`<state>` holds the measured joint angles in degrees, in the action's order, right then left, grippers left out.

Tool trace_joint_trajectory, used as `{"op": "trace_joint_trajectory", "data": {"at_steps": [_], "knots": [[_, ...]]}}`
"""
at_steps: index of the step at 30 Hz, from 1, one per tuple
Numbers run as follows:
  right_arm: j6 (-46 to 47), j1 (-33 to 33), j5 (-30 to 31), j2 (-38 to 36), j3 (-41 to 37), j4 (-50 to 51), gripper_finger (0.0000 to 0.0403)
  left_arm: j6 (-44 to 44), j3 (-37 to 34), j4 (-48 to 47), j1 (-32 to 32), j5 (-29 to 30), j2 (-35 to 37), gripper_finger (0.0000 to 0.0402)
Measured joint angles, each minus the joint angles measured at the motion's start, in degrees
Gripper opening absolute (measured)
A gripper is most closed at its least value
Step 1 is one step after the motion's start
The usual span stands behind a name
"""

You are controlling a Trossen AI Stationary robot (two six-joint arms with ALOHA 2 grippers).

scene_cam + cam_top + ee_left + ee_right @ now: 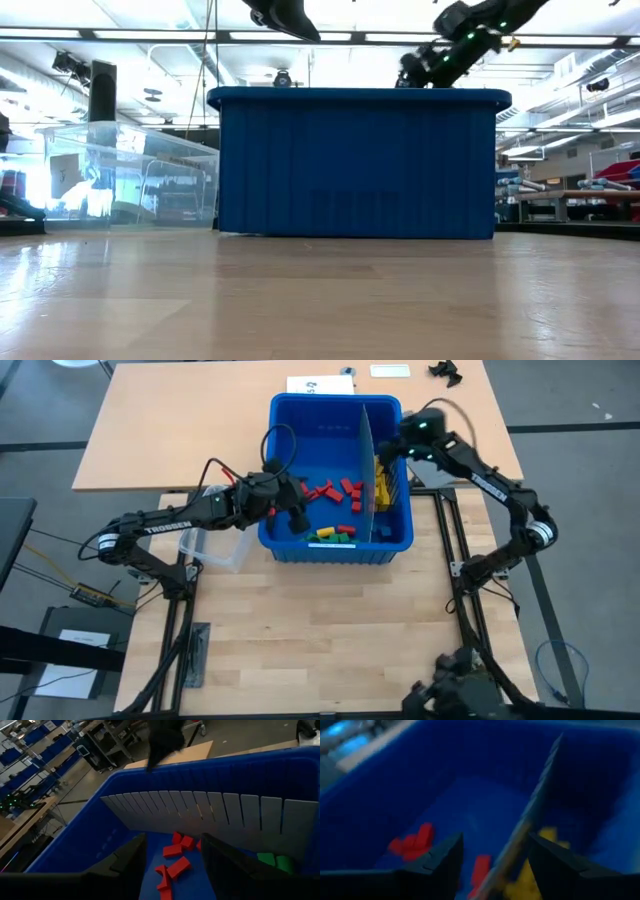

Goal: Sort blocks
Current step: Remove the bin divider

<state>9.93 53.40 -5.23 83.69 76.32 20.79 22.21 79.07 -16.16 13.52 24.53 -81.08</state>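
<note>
Two arms sorting blocks by colour inside a divided blue bin (290, 550).
Left end effector (172, 857) hangs open over the red bricks (330, 490); right end effector (495, 860), open and empty, straddles the divider (366, 460) beside the yellow bricks (383, 485).

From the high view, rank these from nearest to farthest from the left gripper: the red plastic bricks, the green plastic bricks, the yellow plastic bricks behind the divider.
Measured from the left gripper, which hangs over the big compartment of the blue plastic bin:
1. Red plastic bricks, just beyond the fingers, same compartment.
2. Green plastic bricks, by the bin's near wall.
3. Yellow plastic bricks, across the grey divider, in the narrow compartment.
</note>
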Motion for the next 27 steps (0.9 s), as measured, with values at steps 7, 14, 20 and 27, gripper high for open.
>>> {"op": "trace_joint_trajectory", "data": {"at_steps": [7,14,20,27], "knots": [[1.2,-3.1,2.8,9.4,12.9,16.4,0.0203,-0.1,0.0,-0.1,0.0,0.0,0.0,0.0195],[-0.2,-3.1,7.8,18.1,24.7,31.1,0.0192,-0.1,-0.1,0.0,0.0,0.0,0.0,0.0195],[-0.4,-3.5,6.9,21.9,25.3,32.1,0.0192,0.1,-1.4,0.1,0.0,-0.1,0.0,0.0195],[-0.7,-4.0,8.0,23.2,25.3,31.4,0.0138,0.2,-2.5,0.1,0.0,-0.2,0.0,0.0195]]}}
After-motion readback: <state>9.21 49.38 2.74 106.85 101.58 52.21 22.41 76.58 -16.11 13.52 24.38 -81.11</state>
